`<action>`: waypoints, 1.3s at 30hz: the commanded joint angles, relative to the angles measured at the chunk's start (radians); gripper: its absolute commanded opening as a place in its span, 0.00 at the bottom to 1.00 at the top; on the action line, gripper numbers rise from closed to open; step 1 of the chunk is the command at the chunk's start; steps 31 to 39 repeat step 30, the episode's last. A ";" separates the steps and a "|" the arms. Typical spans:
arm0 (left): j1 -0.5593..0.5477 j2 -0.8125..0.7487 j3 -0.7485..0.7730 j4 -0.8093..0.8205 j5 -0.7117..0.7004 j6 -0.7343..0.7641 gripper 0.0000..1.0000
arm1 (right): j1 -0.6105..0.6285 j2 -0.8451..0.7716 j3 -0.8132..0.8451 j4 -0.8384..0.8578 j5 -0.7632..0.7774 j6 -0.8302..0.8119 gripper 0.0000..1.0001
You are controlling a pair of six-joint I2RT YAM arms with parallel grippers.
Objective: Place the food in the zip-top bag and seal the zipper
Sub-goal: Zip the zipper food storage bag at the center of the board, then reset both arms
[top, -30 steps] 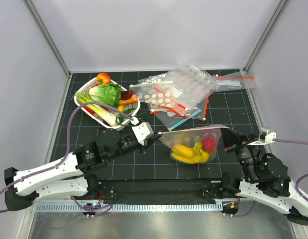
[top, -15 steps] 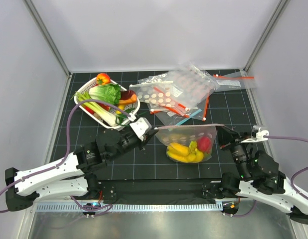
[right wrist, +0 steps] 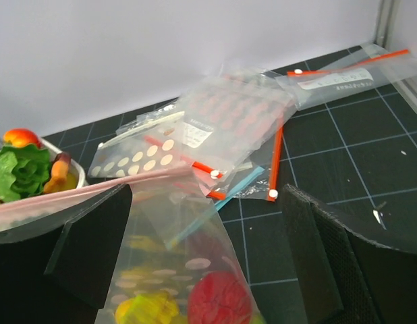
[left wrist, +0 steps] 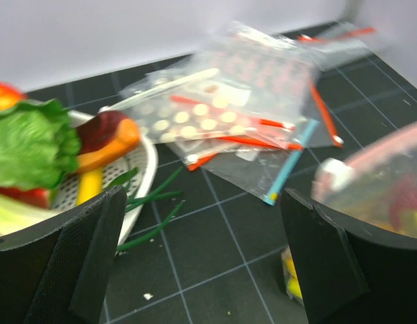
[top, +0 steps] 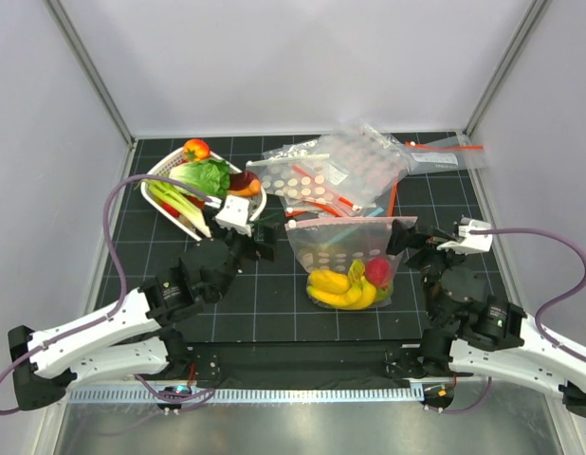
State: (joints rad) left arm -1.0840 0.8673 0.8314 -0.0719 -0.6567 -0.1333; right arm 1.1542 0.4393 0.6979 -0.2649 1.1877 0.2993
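Note:
The zip-top bag (top: 342,251) stands upright on the mat between my two arms, with neither gripper holding it. Its pale zipper (top: 338,223) runs along the top edge. Inside sits the food: a yellow banana bunch (top: 333,287) and a red fruit (top: 376,272). My left gripper (top: 265,237) stands open just left of the bag's mouth corner. My right gripper (top: 404,237) is open at the right corner. In the right wrist view the bag (right wrist: 175,270), its red fruit (right wrist: 218,300) and pinkish zipper (right wrist: 94,189) show between the wide-apart fingers (right wrist: 330,263). The left wrist view has the bag (left wrist: 391,175) beside the right finger (left wrist: 330,263).
A white basket (top: 258,201) with lettuce, leek and a tomato sits at the back left, close to my left gripper. A heap of other clear bags (top: 340,171) with red strips lies behind the zip-top bag, and one more bag (top: 449,152) at the back right.
Both grippers have opened and let go of the bag's mouth edge. The bag has settled onto the mat, a little further back and left. Both wrists have swung toward the back.

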 commanded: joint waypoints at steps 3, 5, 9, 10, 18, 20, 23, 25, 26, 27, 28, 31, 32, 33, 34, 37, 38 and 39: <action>0.004 -0.092 0.003 -0.008 -0.444 -0.215 1.00 | -0.002 0.059 0.095 -0.131 0.271 0.271 1.00; 0.004 -0.161 -0.040 0.016 -0.503 -0.233 1.00 | -0.002 0.052 0.113 -0.265 0.341 0.371 1.00; 0.006 -0.276 -0.136 0.128 -0.532 -0.247 1.00 | -0.002 0.013 0.164 -0.537 0.412 0.729 1.00; 0.006 -0.298 -0.173 0.156 -0.525 -0.247 1.00 | -0.002 0.001 0.169 -0.630 0.421 0.782 1.00; 0.006 -0.369 -0.226 0.241 -0.492 -0.235 1.00 | -0.002 -0.131 0.138 -0.712 0.444 0.906 1.00; 0.006 -0.360 -0.226 0.244 -0.480 -0.232 1.00 | -0.002 -0.145 0.134 -0.705 0.444 0.905 1.00; 0.006 -0.344 -0.222 0.245 -0.468 -0.229 1.00 | -0.002 -0.148 0.132 -0.705 0.446 0.903 1.00; 0.006 -0.333 -0.216 0.245 -0.454 -0.221 1.00 | -0.004 -0.139 0.132 -0.705 0.449 0.905 1.00; 0.006 -0.329 -0.215 0.244 -0.451 -0.221 1.00 | -0.002 -0.134 0.130 -0.702 0.451 0.903 1.00; 0.006 -0.327 -0.212 0.242 -0.442 -0.218 1.00 | -0.002 -0.129 0.135 -0.701 0.451 0.902 1.00; 0.006 -0.324 -0.210 0.242 -0.436 -0.215 1.00 | -0.002 -0.113 0.137 -0.705 0.452 0.900 1.00; 0.006 -0.323 -0.210 0.242 -0.416 -0.207 1.00 | -0.002 -0.100 0.144 -0.715 0.454 0.911 1.00; 0.006 -0.323 -0.210 0.242 -0.416 -0.207 1.00 | -0.002 -0.100 0.144 -0.715 0.454 0.911 1.00; 0.006 -0.323 -0.210 0.242 -0.416 -0.207 1.00 | -0.002 -0.100 0.144 -0.715 0.454 0.911 1.00; 0.006 -0.323 -0.210 0.242 -0.416 -0.207 1.00 | -0.002 -0.100 0.144 -0.715 0.454 0.911 1.00; 0.006 -0.323 -0.210 0.242 -0.416 -0.207 1.00 | -0.002 -0.100 0.144 -0.715 0.454 0.911 1.00; 0.006 -0.323 -0.210 0.242 -0.416 -0.207 1.00 | -0.002 -0.100 0.144 -0.715 0.454 0.911 1.00; 0.006 -0.323 -0.210 0.242 -0.416 -0.207 1.00 | -0.002 -0.100 0.144 -0.715 0.454 0.911 1.00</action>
